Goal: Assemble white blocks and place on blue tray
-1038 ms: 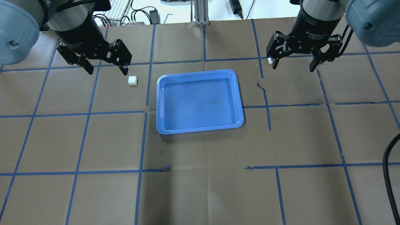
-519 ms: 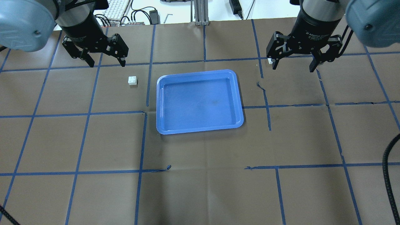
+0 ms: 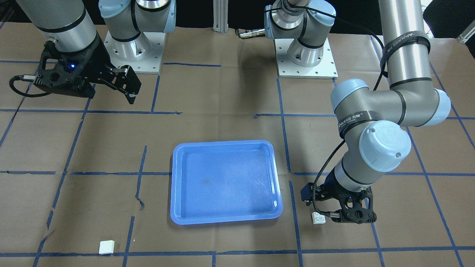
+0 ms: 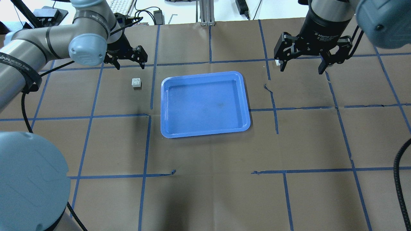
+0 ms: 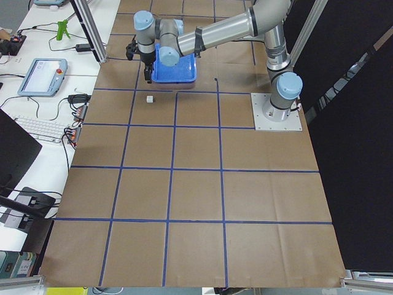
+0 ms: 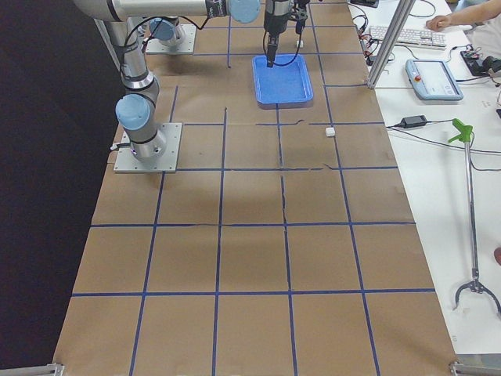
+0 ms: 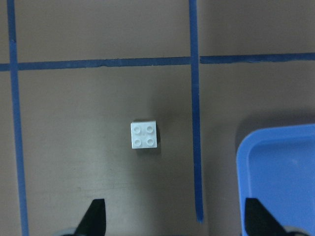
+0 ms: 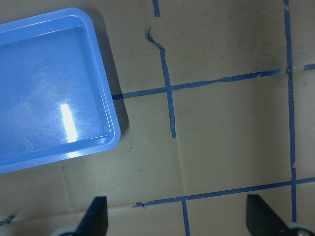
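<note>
One white block (image 4: 136, 83) lies studs up on the brown paper, left of the blue tray (image 4: 205, 135). My left gripper (image 4: 130, 65) is open and empty, just short of this block. In the left wrist view the block (image 7: 144, 134) lies ahead of the open gripper (image 7: 175, 219), a little left of centre, with the tray's corner (image 7: 242, 157) at the right. The second white block (image 4: 276, 63) peeks out behind a finger of my open, empty right gripper (image 4: 301, 68). It also shows in the front-facing view (image 3: 106, 247). The tray (image 3: 226, 221) holds nothing.
Brown paper with a blue tape grid covers the table. The right wrist view shows the tray's corner (image 8: 116, 132), bare paper and torn tape, no block. The arm bases (image 3: 306, 55) stand at the robot's side. A keyboard and cables lie beyond the far edge.
My left gripper has moved right and farther out, towards the white block, and its elbow has swung into the overhead view. The right arm, blocks and tray have not moved.
</note>
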Robot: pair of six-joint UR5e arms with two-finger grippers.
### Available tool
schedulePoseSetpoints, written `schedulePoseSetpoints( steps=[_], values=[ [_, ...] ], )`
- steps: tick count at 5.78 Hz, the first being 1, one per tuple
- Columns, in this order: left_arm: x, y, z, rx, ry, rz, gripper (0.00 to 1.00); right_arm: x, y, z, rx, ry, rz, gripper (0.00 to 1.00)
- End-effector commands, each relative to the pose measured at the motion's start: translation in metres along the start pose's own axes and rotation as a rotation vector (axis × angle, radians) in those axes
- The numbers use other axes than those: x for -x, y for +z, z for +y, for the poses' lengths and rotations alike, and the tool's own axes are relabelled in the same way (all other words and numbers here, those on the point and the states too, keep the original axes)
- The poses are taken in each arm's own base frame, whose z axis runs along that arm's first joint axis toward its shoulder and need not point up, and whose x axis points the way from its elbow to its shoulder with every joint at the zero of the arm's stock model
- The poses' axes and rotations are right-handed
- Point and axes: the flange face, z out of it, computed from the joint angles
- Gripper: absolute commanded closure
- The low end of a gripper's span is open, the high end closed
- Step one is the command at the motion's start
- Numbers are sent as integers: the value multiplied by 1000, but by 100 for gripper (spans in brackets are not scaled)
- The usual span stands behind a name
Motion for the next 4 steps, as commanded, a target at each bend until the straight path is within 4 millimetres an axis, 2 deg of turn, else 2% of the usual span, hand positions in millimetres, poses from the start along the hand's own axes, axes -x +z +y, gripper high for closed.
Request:
schedulePoseSetpoints(
  steps=[1,3,4],
  values=[
    [15,75,-17,44,-3,0,0,0,0,-1,0,-37,-14,0],
    [16,99,-10,74,-3,-17,0,-1,-1,-9,-41,-400,-12,0],
    [16,103,-9,80,1,-16,22,-11,12,-27,-23,-506,-13,0]
  ],
)
